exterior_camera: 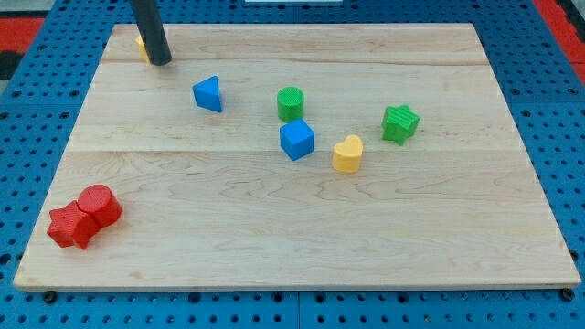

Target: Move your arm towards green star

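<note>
The green star [400,123] lies on the wooden board at the view's right of centre. My tip [161,61] is at the view's top left, far to the left of the star, touching or just in front of a yellow block [142,46] that the rod mostly hides. A blue triangle [208,93] lies to the right of and below the tip.
A green cylinder [291,103], a blue cube [296,140] and a yellow heart [347,153] lie between the tip and the star. A red cylinder [100,205] and a red star [71,227] sit together at the bottom left. The board [302,247] rests on a blue pegboard.
</note>
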You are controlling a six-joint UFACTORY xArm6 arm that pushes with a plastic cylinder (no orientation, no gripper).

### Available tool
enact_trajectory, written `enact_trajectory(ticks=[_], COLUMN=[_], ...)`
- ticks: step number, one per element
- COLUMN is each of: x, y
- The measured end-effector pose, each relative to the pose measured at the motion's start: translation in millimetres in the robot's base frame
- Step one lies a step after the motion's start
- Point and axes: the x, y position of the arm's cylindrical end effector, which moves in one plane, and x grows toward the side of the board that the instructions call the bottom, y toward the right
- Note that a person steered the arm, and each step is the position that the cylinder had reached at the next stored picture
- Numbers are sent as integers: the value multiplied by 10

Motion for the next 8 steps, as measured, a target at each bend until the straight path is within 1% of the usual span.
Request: enact_trajectory(ticks=[1,2,3,4,6,7,8], x=[-182,-231,-85,380,1575,1949,2267], y=[-11,14,352,400,496,1159,2159])
